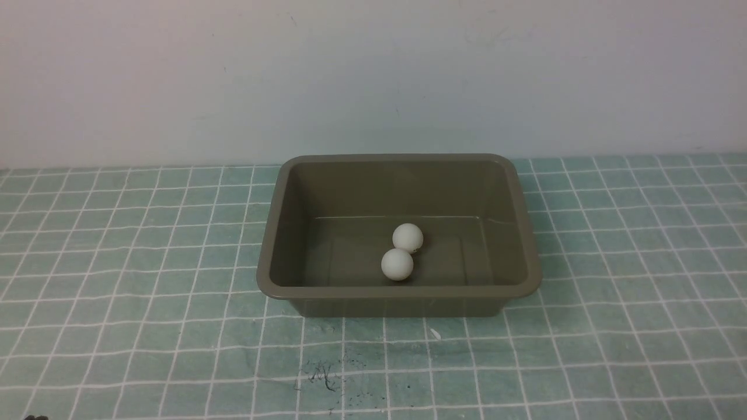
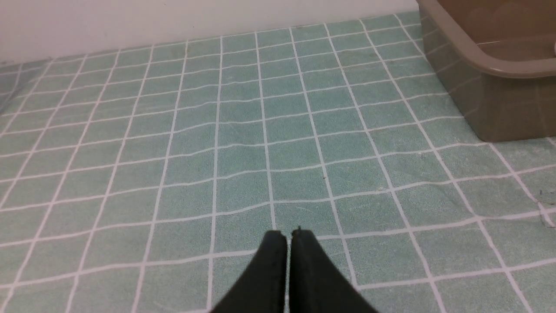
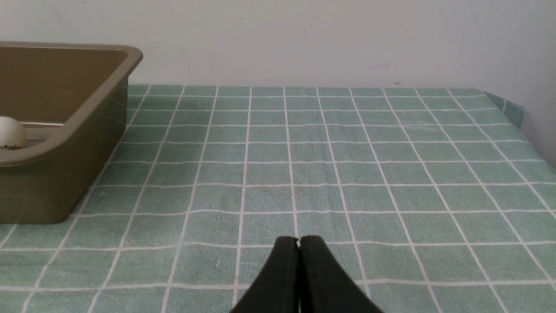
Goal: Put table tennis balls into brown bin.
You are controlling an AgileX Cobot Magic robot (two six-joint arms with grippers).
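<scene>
The brown bin [image 1: 271, 245] stands mid-table near the back wall. Two white table tennis balls lie touching on its floor, one [image 1: 407, 237] just behind the other [image 1: 397, 264]. Neither arm shows in the front view. In the left wrist view my left gripper [image 2: 288, 234] is shut and empty over bare cloth, with a corner of the bin [image 2: 499, 104] off to one side. My right gripper [image 3: 298, 240] in its own view is likewise shut on nothing, with the bin [image 3: 65, 174] well off to one side and one ball [image 3: 11, 133] peeking over its rim.
A teal cloth with a white grid [image 1: 117, 262] covers the table up to a pale wall [image 1: 373, 76]. The cloth's edge [image 3: 512, 108] drops off in the right wrist view. Small dark scuffs [image 1: 321, 376] mark the cloth in front of the bin.
</scene>
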